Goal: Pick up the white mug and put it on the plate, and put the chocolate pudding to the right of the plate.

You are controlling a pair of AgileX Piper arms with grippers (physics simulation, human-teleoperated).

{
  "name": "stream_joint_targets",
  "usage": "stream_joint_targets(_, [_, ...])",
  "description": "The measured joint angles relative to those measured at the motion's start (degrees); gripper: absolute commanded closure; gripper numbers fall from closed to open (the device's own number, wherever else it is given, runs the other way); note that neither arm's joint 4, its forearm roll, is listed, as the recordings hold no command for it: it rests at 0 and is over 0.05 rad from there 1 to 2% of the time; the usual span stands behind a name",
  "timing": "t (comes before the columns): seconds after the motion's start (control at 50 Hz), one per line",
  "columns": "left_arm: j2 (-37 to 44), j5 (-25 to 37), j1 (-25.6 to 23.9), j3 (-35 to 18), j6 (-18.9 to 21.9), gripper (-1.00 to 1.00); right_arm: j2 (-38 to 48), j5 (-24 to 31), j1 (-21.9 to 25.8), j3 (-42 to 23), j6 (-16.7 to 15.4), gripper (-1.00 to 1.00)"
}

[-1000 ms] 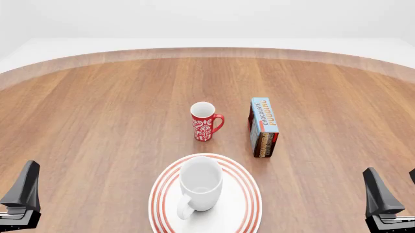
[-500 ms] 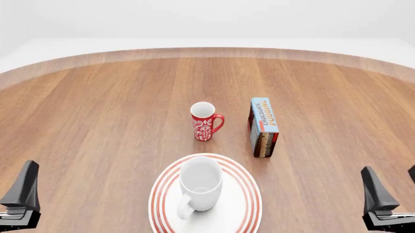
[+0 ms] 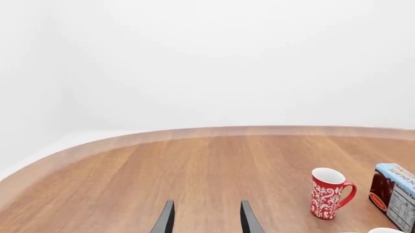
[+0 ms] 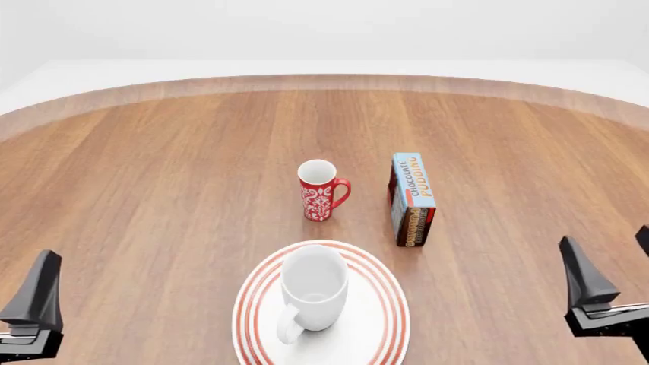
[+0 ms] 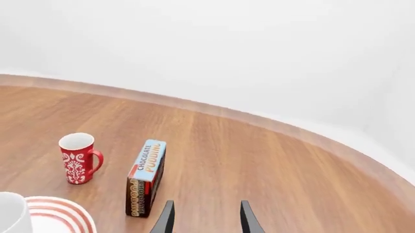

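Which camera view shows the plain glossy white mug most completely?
The front view: the plain glossy white mug stands whole and upright on the red-ringed plate. The right wrist view shows only part of it at the picture's edge; the left wrist view shows merely a rim sliver.

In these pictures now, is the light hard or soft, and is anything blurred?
Front view: soft even light, only faint shadows under the white mug and chocolate pudding; its lettering is sharp. Left wrist view: the pudding is cut by the frame edge. Right wrist view: sharp, no glare.
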Motion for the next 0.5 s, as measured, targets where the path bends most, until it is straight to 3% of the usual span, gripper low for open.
stream_joint_targets(0.5, [0.0, -0.6, 0.1, 0.0, -1.5, -1.0, 14.8, -6.9, 4.4, -6.8, -3.9, -1.0])
